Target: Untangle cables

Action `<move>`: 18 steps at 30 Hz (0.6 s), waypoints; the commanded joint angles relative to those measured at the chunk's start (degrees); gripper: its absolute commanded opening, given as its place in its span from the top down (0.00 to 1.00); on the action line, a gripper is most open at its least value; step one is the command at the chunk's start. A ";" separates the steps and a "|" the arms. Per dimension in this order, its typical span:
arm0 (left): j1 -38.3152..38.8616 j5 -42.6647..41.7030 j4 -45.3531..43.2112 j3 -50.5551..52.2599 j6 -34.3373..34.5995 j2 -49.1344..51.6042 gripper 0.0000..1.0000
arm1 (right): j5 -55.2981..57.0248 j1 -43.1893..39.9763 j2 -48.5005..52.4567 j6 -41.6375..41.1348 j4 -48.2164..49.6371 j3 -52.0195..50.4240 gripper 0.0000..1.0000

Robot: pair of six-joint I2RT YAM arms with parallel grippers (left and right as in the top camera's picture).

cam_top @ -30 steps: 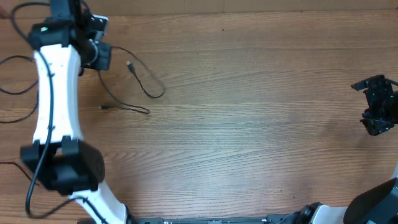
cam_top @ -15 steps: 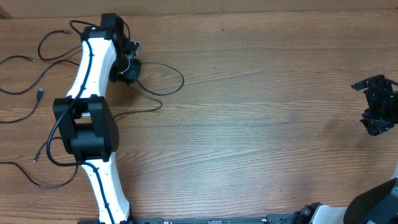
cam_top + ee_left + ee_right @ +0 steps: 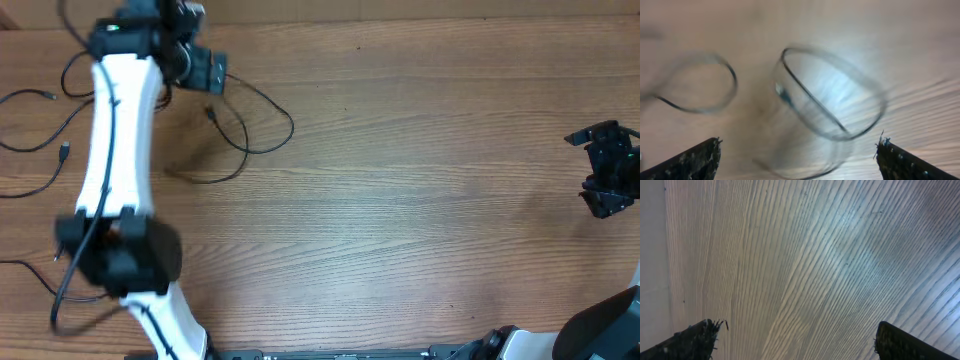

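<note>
- Across the far left corner of the wooden table (image 3: 420,200), everything that matters is happening; the rest of the top is bare grain.
- The left arm (image 3: 115,150) stretches from the near edge up to that corner. Half a second ago it leaned further right and its wrist sat lower, right over the strands; it has since swung back and lifted away.
- The right gripper (image 3: 608,170) hangs at the far right edge, well apart from any cord, in the same spot as a second ago. Its fingers are spread wide over bare wood and it holds nothing.
- The left gripper (image 3: 205,72) sits near the table's far edge. Its wrist view shows both fingertips pushed out to the corners with nothing between them, so it is fully spread and empty. I judge it has just let go.
- One looped cable (image 3: 291,128) lies just right of that gripper, its curve reaching further right than a second ago. The wrist view is smeared by motion, showing only blurred loops below.
- The other cables (image 3: 40,94) lie along the left edge, beyond the arm, apart from the loop.
- A small plug (image 3: 212,115) rests just left of the loop.
- My reading: one cord has been drawn out from the bunch and dropped, but it still curls over itself, so more pulling looks needed.
</note>
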State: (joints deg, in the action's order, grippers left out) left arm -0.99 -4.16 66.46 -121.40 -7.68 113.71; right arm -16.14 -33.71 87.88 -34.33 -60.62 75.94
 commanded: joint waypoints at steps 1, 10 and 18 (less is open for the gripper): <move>-0.11 -4.46 -0.09 -2.19 1.75 -8.83 0.01 | -0.02 -0.07 -0.76 -0.17 0.28 0.94 0.00; -0.09 -4.44 4.24 -2.19 9.27 -18.21 0.00 | -0.02 -0.07 -0.76 -0.17 0.28 0.96 0.00; -0.04 -2.43 8.22 -2.19 9.42 -27.32 0.00 | -0.02 -0.07 -0.76 -0.17 0.28 0.94 0.00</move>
State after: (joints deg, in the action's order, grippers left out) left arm -0.99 -7.70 73.84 -123.20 0.21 92.40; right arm -16.10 -33.71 87.88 -34.30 -60.62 75.94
